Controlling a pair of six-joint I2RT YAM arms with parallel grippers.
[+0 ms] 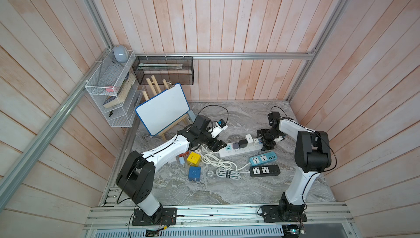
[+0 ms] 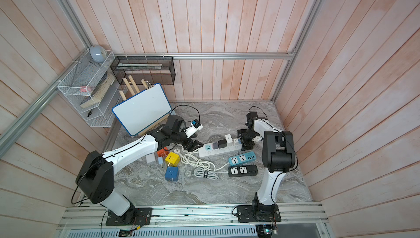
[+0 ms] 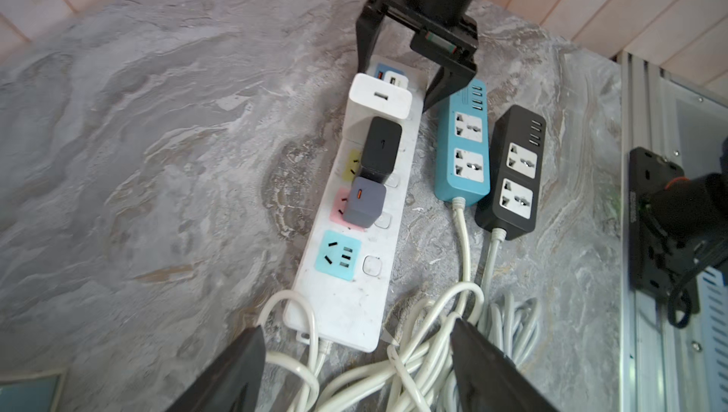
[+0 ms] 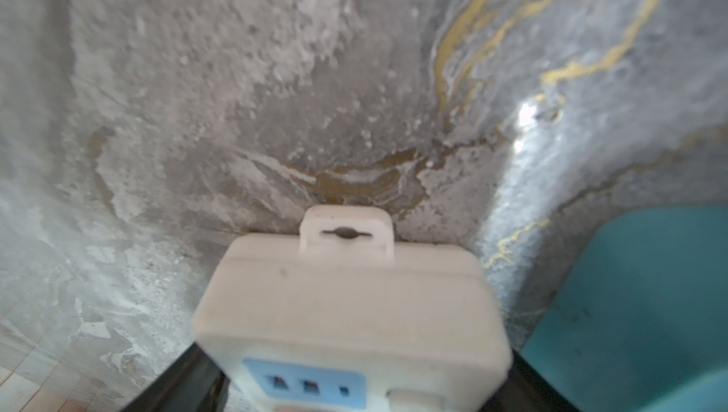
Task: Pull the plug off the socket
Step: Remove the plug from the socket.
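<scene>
Chargers crowd a long white plastic power strip (image 1: 247,150) lying flat on the grey marble-patterned desk (image 3: 157,154), its long axis running from one gripper to the other. The right gripper (image 1: 266,145) sits on the end with the USB ports, its jaws set wide and, by the look of the wrist views, pressed against both long sides of the casing, seemingly to brace it. The left gripper (image 3: 356,331) hovers at the opposite, cord end, jaws well apart and empty, with coils of white cable (image 3: 512,323) lying under and beside them. From that side the row begins with a vacant teal socket (image 3: 338,256). Next comes a small grey cube charger (image 3: 364,203), with a black rectangular charger (image 3: 380,146) close behind it. A larger white block charger (image 3: 380,101) follows, and a small white plug (image 3: 396,80) stands just before the right gripper. All four stand plugged in, upright on the strip's top face, so any pull would need to go straight up from the desk. The grey cube is nearest the free left gripper and looks the likely target, though which plug is meant cannot be told. The left arm stretches low across the desk, wrist tipped down along the strip. The right arm is folded high at the elbow, wrist pointing down.
</scene>
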